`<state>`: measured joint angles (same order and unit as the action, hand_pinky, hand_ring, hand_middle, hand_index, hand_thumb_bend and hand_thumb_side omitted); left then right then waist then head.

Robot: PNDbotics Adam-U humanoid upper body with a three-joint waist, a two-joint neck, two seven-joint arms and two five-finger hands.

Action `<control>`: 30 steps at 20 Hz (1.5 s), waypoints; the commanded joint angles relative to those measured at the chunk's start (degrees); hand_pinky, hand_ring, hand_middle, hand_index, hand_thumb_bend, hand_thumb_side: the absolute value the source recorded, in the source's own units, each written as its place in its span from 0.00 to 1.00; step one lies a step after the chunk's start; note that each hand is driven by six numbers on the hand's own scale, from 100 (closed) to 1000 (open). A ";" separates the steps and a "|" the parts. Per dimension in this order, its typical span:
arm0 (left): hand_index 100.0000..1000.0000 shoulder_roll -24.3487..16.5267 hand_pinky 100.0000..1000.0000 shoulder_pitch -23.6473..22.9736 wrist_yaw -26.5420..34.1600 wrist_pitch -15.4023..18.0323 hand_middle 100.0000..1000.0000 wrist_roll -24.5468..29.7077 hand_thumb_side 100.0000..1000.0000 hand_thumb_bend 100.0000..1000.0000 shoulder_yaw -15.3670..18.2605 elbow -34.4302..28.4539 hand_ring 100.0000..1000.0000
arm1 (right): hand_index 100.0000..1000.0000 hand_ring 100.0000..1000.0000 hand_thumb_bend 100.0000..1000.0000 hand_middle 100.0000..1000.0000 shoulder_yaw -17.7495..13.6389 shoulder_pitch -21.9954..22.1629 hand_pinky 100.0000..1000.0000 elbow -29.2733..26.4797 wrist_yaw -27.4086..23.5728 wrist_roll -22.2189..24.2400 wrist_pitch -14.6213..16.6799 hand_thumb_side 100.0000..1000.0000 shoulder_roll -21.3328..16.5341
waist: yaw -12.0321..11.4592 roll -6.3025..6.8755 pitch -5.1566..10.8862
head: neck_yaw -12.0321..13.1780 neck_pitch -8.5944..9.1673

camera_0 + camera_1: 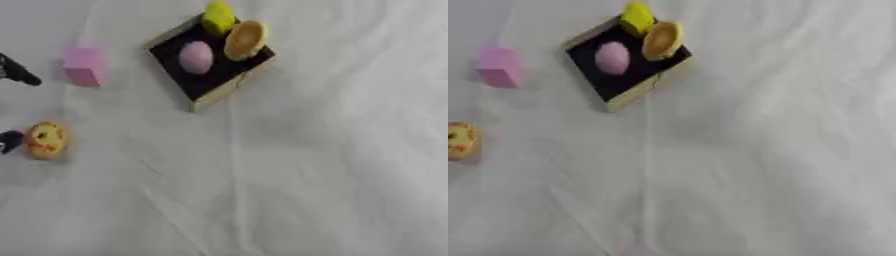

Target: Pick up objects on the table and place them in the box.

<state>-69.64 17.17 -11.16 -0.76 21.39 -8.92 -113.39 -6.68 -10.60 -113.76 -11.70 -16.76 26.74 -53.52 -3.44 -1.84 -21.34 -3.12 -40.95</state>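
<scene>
The box (203, 89) at twelve o'clock holds a pink egg (196, 57), yellow piece (219, 17) and orange bowl (244, 40). At nine o'clock, the left hand (12, 72) flanks a pink block (84, 66) and round yellow toy (45, 140); its grip cannot be told.

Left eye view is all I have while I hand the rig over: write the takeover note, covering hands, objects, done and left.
Left hand: only dark fingertips show at the left edge, one above and one beside the round orange-yellow piece; grip state unreadable, holding nothing that shows.
Right hand: not in view.
Box: top centre, turned diamond-wise. A pink egg shape lies inside, an orange bowl-like piece leans on its far rim, and a yellow piece sits at its far corner.
Left to do: the pink block and the round piece, both on the cloth left of the box.
</scene>
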 commanded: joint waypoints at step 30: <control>0.86 3.68 0.78 7.18 -4.72 -2.11 0.76 7.51 0.00 0.42 -7.23 15.27 0.77 | 0.79 0.80 0.00 0.61 -0.18 -1.31 0.91 -0.83 -2.06 1.59 -2.10 0.41 2.13 | 1.72 0.68 1.36 | 1.26 0.46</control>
<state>-64.61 23.49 -15.20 -3.18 28.93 -16.49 -98.33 -6.30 -11.57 -113.76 -13.39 -15.17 24.87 -50.17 -1.77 -1.84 -21.34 -2.10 -40.75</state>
